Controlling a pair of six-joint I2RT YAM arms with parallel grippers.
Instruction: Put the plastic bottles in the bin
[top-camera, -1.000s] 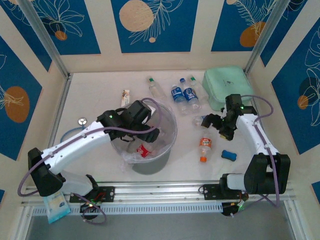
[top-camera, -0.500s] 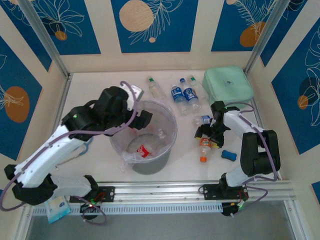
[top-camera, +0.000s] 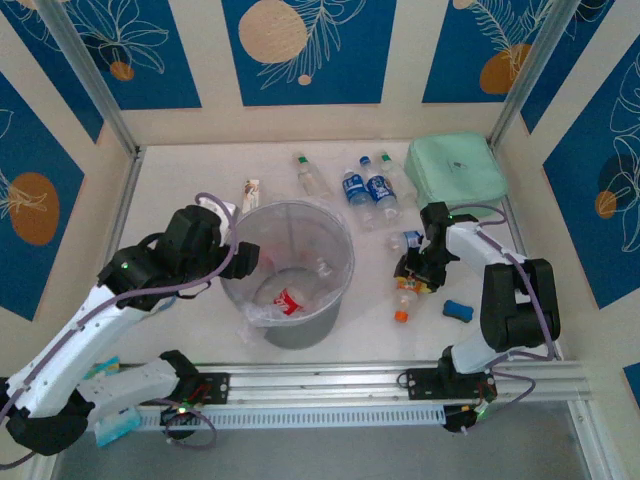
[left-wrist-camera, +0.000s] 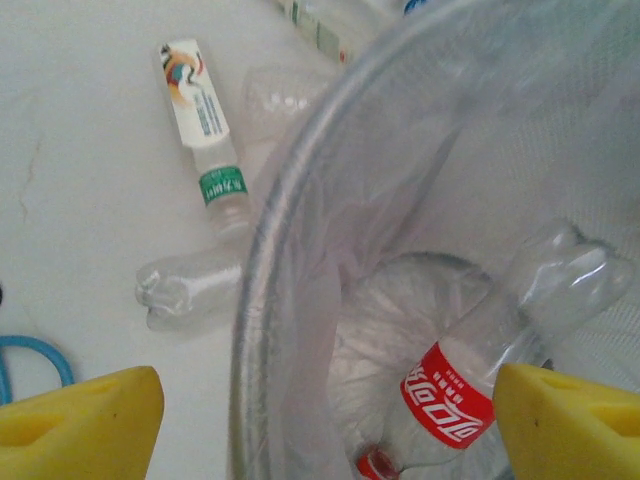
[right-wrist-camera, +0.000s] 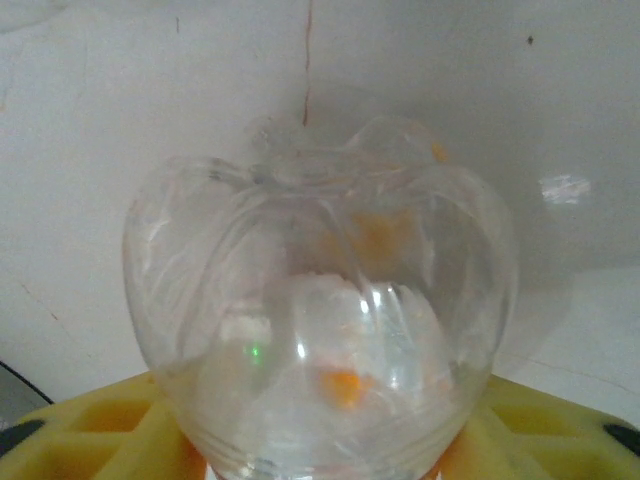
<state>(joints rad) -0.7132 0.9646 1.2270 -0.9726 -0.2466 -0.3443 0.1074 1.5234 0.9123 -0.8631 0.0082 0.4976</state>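
Grasp step: right gripper (top-camera: 410, 272) seemingly closes on a bottle (right-wrist-camera: 320, 300) (left gripper (left-wrist-camera: 325, 420) spread); next, lift it to the bin (top-camera: 305, 328) on its left.

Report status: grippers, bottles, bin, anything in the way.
Left gripper open over bin rim. Right gripper closing on orange-label bottle, right of bin. Red-label bottle in bin. Path to bin looks open.

the bin (top-camera: 305, 335) appears open to approach from above; loose bottles (top-camera: 367, 190) and the green case (top-camera: 455, 172) crowd the back right of the table (top-camera: 190, 190).
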